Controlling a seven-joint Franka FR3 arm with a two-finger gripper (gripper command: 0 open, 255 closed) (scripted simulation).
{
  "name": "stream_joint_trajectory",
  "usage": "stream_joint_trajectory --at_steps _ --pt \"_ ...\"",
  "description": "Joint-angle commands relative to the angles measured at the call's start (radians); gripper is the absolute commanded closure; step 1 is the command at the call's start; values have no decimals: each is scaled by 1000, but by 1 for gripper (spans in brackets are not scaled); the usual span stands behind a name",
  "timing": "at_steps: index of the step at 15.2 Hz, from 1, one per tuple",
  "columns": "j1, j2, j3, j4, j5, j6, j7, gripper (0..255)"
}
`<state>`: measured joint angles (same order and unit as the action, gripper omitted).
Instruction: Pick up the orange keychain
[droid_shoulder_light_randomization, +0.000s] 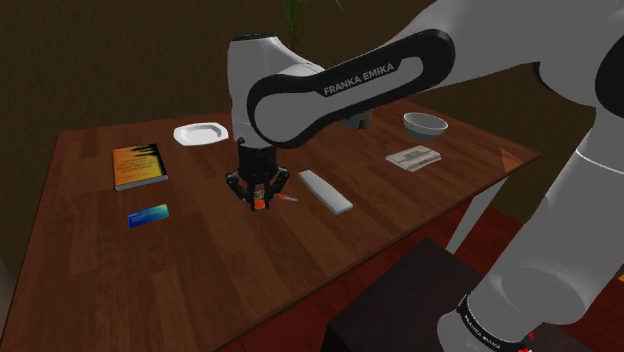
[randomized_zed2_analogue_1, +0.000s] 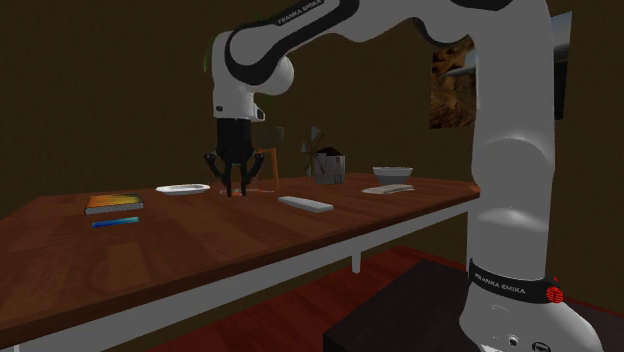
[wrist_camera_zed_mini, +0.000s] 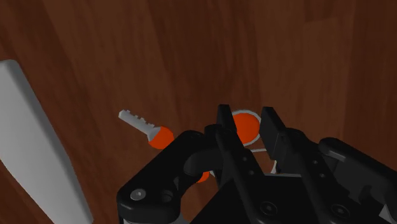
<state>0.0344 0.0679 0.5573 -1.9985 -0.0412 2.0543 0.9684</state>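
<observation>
Pincer (droid_shoulder_light_randomization: 258, 198) low over tabletop (droid_shoulder_light_randomization: 200, 265), mid-surface, fingers pointing down. Wrist view: fingers pressed against both sides of round disc of orange keychain (wrist_camera_zed_mini: 245, 129), so pincer is clamped on it. Silver key (wrist_camera_zed_mini: 136, 119) with orange head juts sideways past pincer. Lifted or resting: cannot tell. White flat bar (droid_shoulder_light_randomization: 325, 190) near pincer, not touching. Book (droid_shoulder_light_randomization: 138, 165) and blue card (droid_shoulder_light_randomization: 148, 215) well apart from pincer, toward shoulder view's left.

the orange keychain (wrist_camera_zed_mini: 245, 129) is a round orange disc on a thin pale ring, joined to a small grey toothed key with an orange head. it lies flat on the brown wooden table (droid_shoulder_light_randomization: 200, 262), the disc right at the tip of the gripper (wrist_camera_zed_mini: 247, 118) and the key stretched out to one side.
</observation>
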Motion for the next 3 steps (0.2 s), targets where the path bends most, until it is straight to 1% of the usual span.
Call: stream_joint_trajectory --at_steps 1,3 --pt "-1 -9 0 19 6 -27 -4 255" --pt "-1 -10 0 20 6 -29 -4 255"
